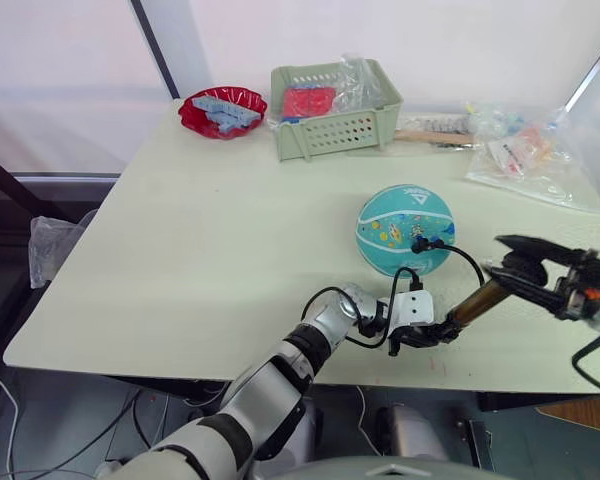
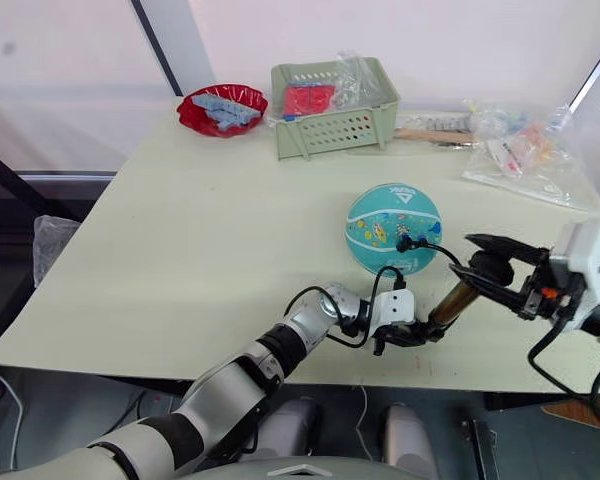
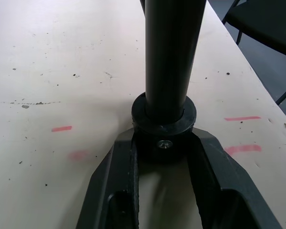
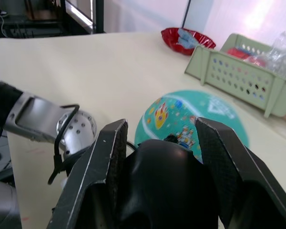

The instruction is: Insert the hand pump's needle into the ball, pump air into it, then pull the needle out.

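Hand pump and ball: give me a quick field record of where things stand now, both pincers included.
ball: teal ball rests on the table, near the front right
needle: its black fitting sits at the ball's front face; pin itself too small to see
hand pump: pump held with its base down at the table top, between both arms, hose looping to the ball
left pincer: left pincer shut on the pump's base cap
right pincer: right pincer shut on the pump's handle
background: green basket, red bowl
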You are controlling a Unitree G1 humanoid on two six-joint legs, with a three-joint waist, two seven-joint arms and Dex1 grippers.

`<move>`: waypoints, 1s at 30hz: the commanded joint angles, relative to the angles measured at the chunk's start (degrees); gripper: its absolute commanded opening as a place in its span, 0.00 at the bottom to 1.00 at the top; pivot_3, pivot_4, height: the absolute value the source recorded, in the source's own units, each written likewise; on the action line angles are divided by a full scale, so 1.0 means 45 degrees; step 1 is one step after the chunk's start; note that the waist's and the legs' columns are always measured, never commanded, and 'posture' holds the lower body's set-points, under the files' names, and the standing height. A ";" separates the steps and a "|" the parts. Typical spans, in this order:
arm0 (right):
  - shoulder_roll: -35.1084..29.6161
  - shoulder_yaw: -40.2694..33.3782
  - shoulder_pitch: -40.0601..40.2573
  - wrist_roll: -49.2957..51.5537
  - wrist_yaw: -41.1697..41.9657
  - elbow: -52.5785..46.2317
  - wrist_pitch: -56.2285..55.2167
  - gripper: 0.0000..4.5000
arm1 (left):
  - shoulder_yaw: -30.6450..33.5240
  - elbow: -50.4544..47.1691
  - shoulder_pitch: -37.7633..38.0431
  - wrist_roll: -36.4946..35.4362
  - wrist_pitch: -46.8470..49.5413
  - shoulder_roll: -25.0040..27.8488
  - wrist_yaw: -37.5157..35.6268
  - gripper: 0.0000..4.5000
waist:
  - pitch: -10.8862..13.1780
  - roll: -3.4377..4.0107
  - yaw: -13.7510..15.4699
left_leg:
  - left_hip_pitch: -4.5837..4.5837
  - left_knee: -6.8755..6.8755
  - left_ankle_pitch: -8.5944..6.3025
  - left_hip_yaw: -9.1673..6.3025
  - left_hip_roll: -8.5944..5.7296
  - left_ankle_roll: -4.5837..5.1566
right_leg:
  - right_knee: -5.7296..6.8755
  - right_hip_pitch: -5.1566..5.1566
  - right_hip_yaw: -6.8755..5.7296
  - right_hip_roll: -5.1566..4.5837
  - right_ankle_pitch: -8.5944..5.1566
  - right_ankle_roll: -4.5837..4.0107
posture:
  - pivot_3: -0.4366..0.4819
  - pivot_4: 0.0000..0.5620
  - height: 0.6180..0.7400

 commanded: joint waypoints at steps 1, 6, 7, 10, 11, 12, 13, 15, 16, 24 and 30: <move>0.0789 0.1922 0.0723 -0.1943 0.0165 0.0877 -0.1369 0.39 | -0.0347 0.1615 0.0593 0.1015 0.0884 0.0682 0.0371 0.21 | -0.0019 -0.0024 -0.0002 | 0.0003 -0.0001 -0.0001 -0.0001 0.0000 -0.0002 | 0.0000 0.0001 0.0001 0.0001 0.0000 0.0000 | 0.48 0.27 0.97; 0.1364 0.2601 0.0942 -0.2927 0.0022 0.1455 -0.2527 0.39 | -0.0333 0.1614 0.0542 0.1010 0.0895 0.0711 0.0363 0.21 | -0.0041 -0.0004 -0.0030 | 0.0015 -0.0003 -0.0005 -0.0010 0.0001 -0.0009 | 0.0002 0.0006 0.0004 0.0011 0.0000 0.0000 | 0.48 0.27 0.97; 0.1346 0.2581 0.0925 -0.2924 0.0019 0.1458 -0.2580 0.39 | -0.0331 0.1617 0.0534 0.1012 0.0895 0.0719 0.0364 0.21 | -0.0046 0.0010 -0.0032 | 0.0015 -0.0003 -0.0005 -0.0010 0.0001 -0.0009 | 0.0003 0.0006 0.0005 0.0011 0.0000 -0.0001 | 0.48 0.27 0.97; 0.1248 0.1946 0.0613 -0.2065 0.0022 0.1171 -0.2373 0.39 | -0.0344 0.1647 0.0527 0.1028 0.0878 0.0732 0.0356 0.21 | -0.0045 0.0015 -0.0029 | 0.0015 -0.0003 -0.0002 -0.0016 0.0000 -0.0005 | 0.0003 0.0006 0.0003 0.0014 0.0000 -0.0002 | 0.48 0.27 0.97; 0.1240 0.1790 0.0548 -0.1824 0.0028 0.1092 -0.2304 0.39 | -0.0348 0.1648 0.0531 0.1030 0.0876 0.0732 0.0352 0.21 | -0.0037 0.0020 -0.0024 | 0.0014 -0.0003 -0.0002 -0.0016 0.0000 -0.0005 | 0.0004 0.0006 0.0004 0.0013 0.0000 -0.0003 | 0.48 0.27 0.97; 0.1131 0.1596 0.0481 -0.1624 0.0029 0.0991 -0.2172 0.39 | -0.0357 0.1648 0.0535 0.1036 0.0870 0.0730 0.0344 0.21 | -0.0026 0.0031 -0.0024 | 0.0012 -0.0003 -0.0002 -0.0014 0.0000 -0.0005 | 0.0003 0.0006 0.0004 0.0011 0.0000 -0.0002 | 0.48 0.27 0.97; 0.1047 0.1467 0.0450 -0.1508 0.0026 0.0921 -0.2071 0.39 | -0.0365 0.1644 0.0542 0.1041 0.0865 0.0730 0.0338 0.21 | -0.0021 0.0040 -0.0024 | 0.0011 -0.0003 -0.0002 -0.0012 -0.0001 -0.0005 | 0.0004 0.0006 0.0005 0.0009 0.0000 -0.0002 | 0.48 0.27 0.97; 0.0546 0.0609 0.0194 -0.0398 0.0051 0.0444 -0.1362 0.39 | -0.0359 0.1677 0.0524 0.1045 0.0855 0.0716 0.0344 0.21 | 0.0004 0.0073 -0.0021 | 0.0009 -0.0002 0.0000 -0.0009 -0.0002 -0.0001 | 0.0004 0.0005 0.0007 0.0008 0.0000 -0.0003 | 0.48 0.27 0.97; 0.0357 0.0279 0.0098 0.0047 0.0044 0.0249 -0.1072 0.39 | -0.0357 0.1688 0.0521 0.1050 0.0847 0.0714 0.0349 0.21 | 0.0041 0.0129 0.0001 | 0.0003 -0.0002 0.0001 -0.0008 -0.0005 0.0001 | 0.0003 0.0001 0.0008 0.0005 0.0001 -0.0002 | 0.48 0.27 0.97; -0.1209 -0.2643 -0.0610 0.3324 -0.0149 -0.0342 0.1222 0.39 | -0.0348 0.1724 0.0541 0.1061 0.0805 0.0684 0.0358 0.21 | 0.0097 0.0164 0.0034 | -0.0024 0.0001 0.0006 -0.0004 -0.0013 0.0010 | 0.0002 -0.0012 0.0004 -0.0012 0.0002 -0.0004 | 0.48 0.27 0.97; -0.2445 -0.4439 -0.0944 0.4930 -0.0159 -0.0210 0.2715 0.39 | -0.0365 0.1722 0.0563 0.1070 0.0779 0.0677 0.0341 0.21 | 0.0103 0.0161 0.0036 | -0.0032 0.0003 0.0006 0.0002 -0.0014 0.0011 | 0.0002 -0.0012 0.0003 -0.0020 0.0002 -0.0003 | 0.48 0.27 0.97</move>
